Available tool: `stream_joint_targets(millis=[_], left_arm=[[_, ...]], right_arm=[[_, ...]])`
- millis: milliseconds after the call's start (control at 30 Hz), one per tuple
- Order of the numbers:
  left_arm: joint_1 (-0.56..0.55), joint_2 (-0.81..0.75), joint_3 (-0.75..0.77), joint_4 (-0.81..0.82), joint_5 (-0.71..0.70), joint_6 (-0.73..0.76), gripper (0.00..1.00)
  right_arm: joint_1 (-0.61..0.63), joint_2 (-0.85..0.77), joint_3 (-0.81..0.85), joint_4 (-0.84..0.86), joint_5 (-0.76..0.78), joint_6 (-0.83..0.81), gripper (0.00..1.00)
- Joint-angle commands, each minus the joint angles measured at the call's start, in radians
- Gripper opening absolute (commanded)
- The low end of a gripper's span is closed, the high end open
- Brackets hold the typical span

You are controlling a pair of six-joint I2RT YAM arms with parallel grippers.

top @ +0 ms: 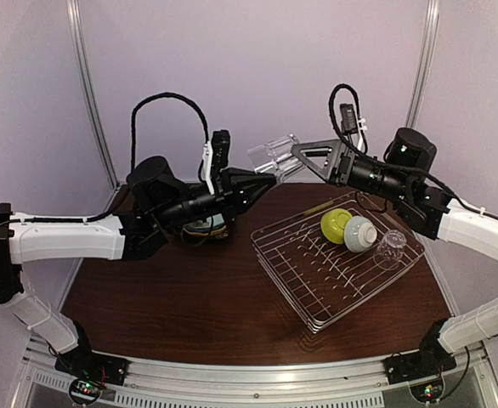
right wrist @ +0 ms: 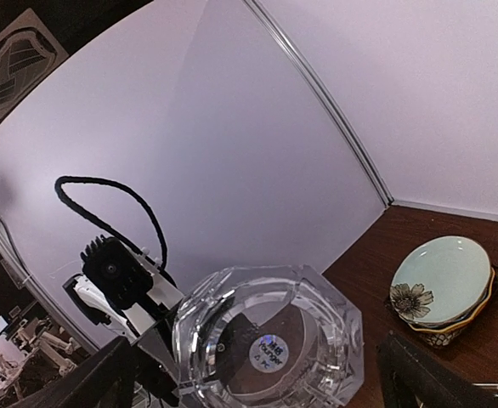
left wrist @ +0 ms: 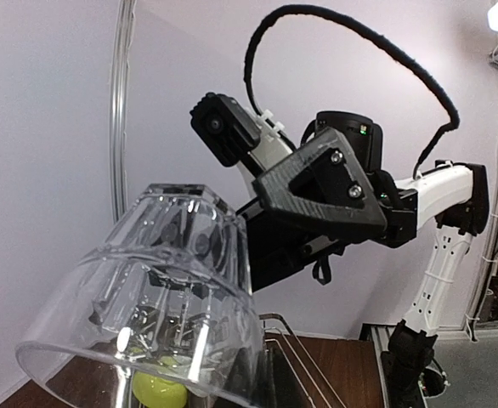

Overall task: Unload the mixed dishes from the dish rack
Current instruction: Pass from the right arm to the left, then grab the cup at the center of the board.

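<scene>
Held the clear glass (top: 273, 155) up in the air, behind the dish rack (top: 317, 293) and not in it. Pinched its open rim with the left gripper (top: 267, 180), fingers close together, judging from above. Had the right gripper (top: 303, 154) spread wide at the flat bottom end, with gaps on both sides. Lay pointing from one gripper to the other. Looked ready to go left, toward the stacked plates (right wrist: 443, 285)

A clear glass (left wrist: 147, 289) fills the lower left, tilted, its base uppermost. The right gripper (left wrist: 262, 217) sits just behind that base. Through the glass's lower wall shows a yellow-green bowl (left wrist: 160, 393). Lower right of the glass are dish rack (left wrist: 293, 361) wires on the brown table (left wrist: 347, 365).
</scene>
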Motion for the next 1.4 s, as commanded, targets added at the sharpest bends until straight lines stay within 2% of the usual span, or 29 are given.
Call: stream_joint_targets(millis=[0, 167, 467, 600, 733, 900, 1033, 1267, 1367], left_arm=[[0.034, -0.062, 0.036, -0.114, -0.064, 0.017, 0.00], [0.096, -0.107, 0.057, -0.294, -0.138, 0.002, 0.00], [0.274, -0.160, 0.108, -0.612, -0.338, -0.034, 0.00], [0.366, -0.154, 0.144, -0.722, -0.380, -0.108, 0.00], [0.466, -0.130, 0.178, -0.841, -0.375, -0.211, 0.00], [0.523, -0.095, 0.242, -0.979, -0.457, -0.213, 0.00], [0.598, -0.060, 0.276, -1.054, -0.409, -0.268, 0.00], [0.639, 0.072, 0.408, -1.282, -0.474, -0.335, 0.00], [0.639, 0.122, 0.444, -1.365, -0.458, -0.361, 0.00]], right_arm=[[-0.008, -0.028, 0.002, -0.077, 0.044, -0.044, 1.00], [-0.033, -0.051, -0.002, -0.148, 0.072, -0.076, 1.00], [-0.049, -0.070, -0.001, -0.234, 0.086, -0.136, 1.00], [-0.049, -0.071, -0.003, -0.246, 0.090, -0.144, 1.00], [-0.050, -0.074, -0.005, -0.254, 0.092, -0.150, 1.00], [-0.050, -0.074, -0.005, -0.265, 0.096, -0.158, 1.00], [-0.051, -0.075, -0.005, -0.272, 0.099, -0.166, 1.00], [-0.051, -0.082, -0.013, -0.283, 0.104, -0.175, 1.00], [-0.052, -0.089, -0.017, -0.292, 0.110, -0.181, 1.00]])
